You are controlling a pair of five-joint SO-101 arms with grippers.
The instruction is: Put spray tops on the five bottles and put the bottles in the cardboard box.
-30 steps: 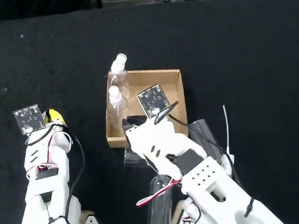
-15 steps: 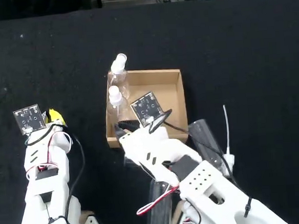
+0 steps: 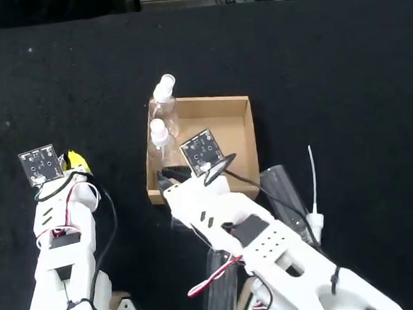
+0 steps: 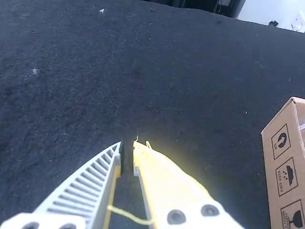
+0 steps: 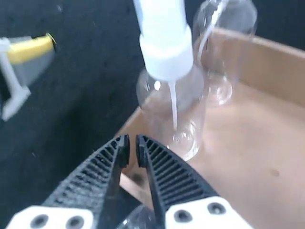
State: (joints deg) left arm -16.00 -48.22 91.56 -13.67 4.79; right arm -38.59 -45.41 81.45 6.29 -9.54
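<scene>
The chief risk sits at the near left corner of the cardboard box (image 3: 202, 99), where the right hand (image 5: 131, 139) hovers with its fingers drawn almost together on nothing, just beside the nearer capped bottle (image 3: 161, 138). That bottle stands upright against the box's left wall, so a sideways swing or a careless lift of the hand could tip it. It could then fall against the farther capped bottle (image 3: 164, 93) standing at the back left corner and undo both placements. The right arm also stretches low over the loose bottles lying on the black surface (image 3: 343, 81). They are round and on their sides, so a brush from the arm would likely send one rolling out of easy reach. The loose spray top (image 3: 315, 222) lies beside the arm with its thin dip tube pointing away, and that tube looks easy to bend or snag in a clumsy pinch. The left hand (image 4: 127, 145) rests over bare surface well left of the box, its fingers nearly touching and empty, and poses little threat there. By count there is one box, with two bottles wearing spray tops inside it. Two uncapped bottles lie in plain sight, one (image 3: 282, 189) right of the arm and one (image 3: 217, 292) near the arm's base. A clear shape (image 3: 178, 219) under the arm may be a third, but I cannot tell. One loose spray top is visible.
</scene>
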